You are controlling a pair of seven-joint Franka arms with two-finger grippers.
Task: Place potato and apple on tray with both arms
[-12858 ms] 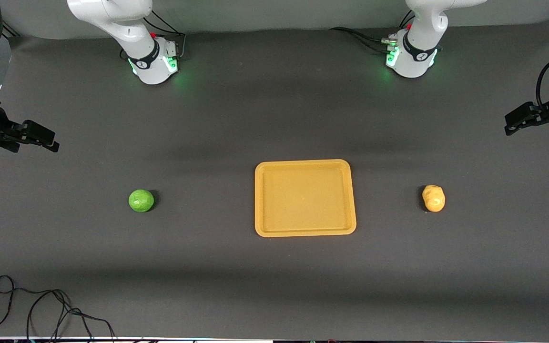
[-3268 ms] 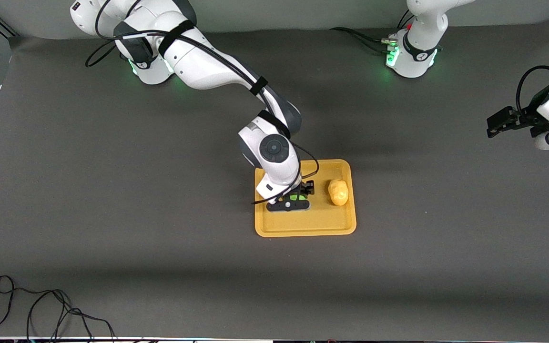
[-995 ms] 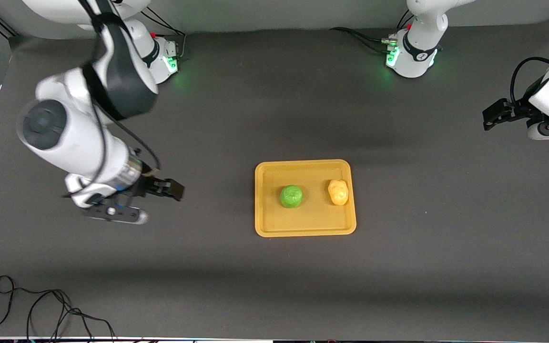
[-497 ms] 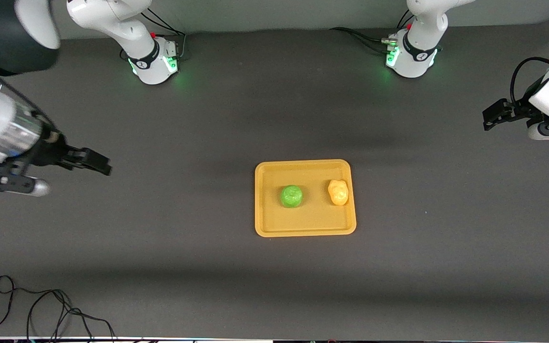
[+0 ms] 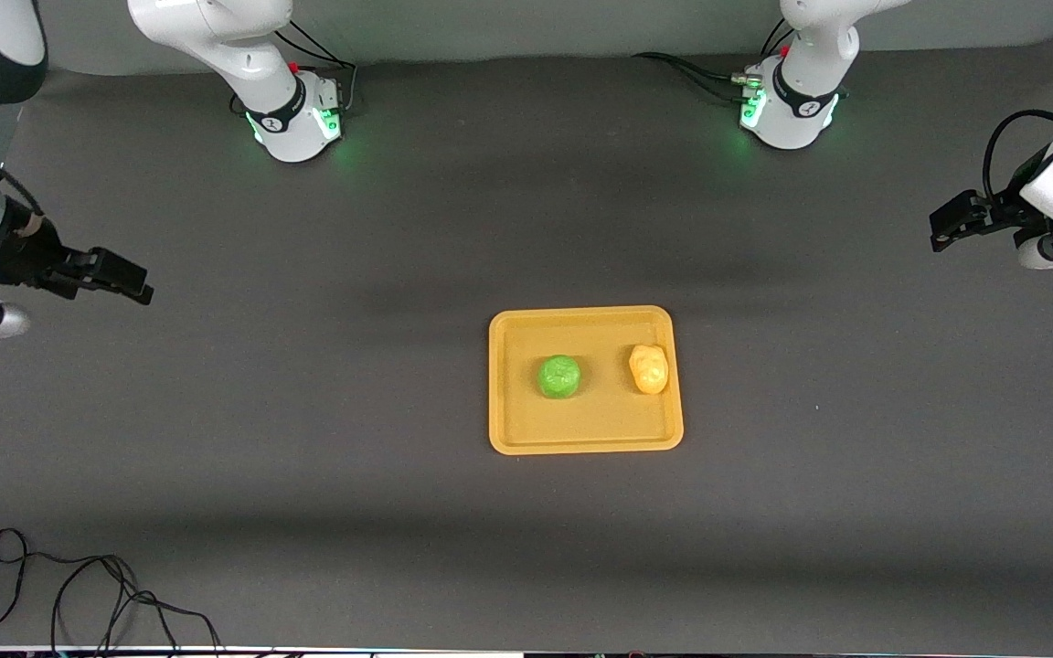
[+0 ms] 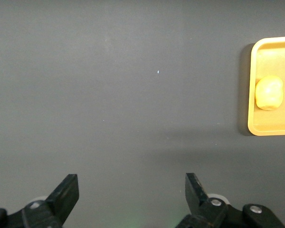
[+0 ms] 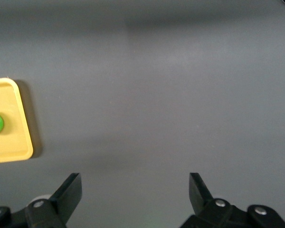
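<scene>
1. A dark grey mat covers the table (image 5: 325,512), filling nearly all of the front view; a paler grey strip runs along the top edge of the frame.
2. The yellow-orange tray (image 5: 585,442) lies at the centre of the frame, flat on the mat.
3. The green apple (image 5: 559,376) sits in the tray's middle; the potato (image 5: 649,368) lies in the tray too, beside the apple, toward the left arm's end, the two apart.
4. The two white arm bases stand at the top of the frame, each lit green at its foot.
5. The right gripper (image 5: 115,276) hangs at the frame's left edge over bare mat, fingers spread wide and empty; its wrist view shows both fingers (image 7: 69,192) well apart.
6. The left gripper (image 5: 951,224) hangs at the right edge over bare mat, likewise released and empty, its fingers (image 6: 66,191) spread.
7. A loose black cable (image 5: 79,585) coils in the lower left corner of the frame.
</scene>
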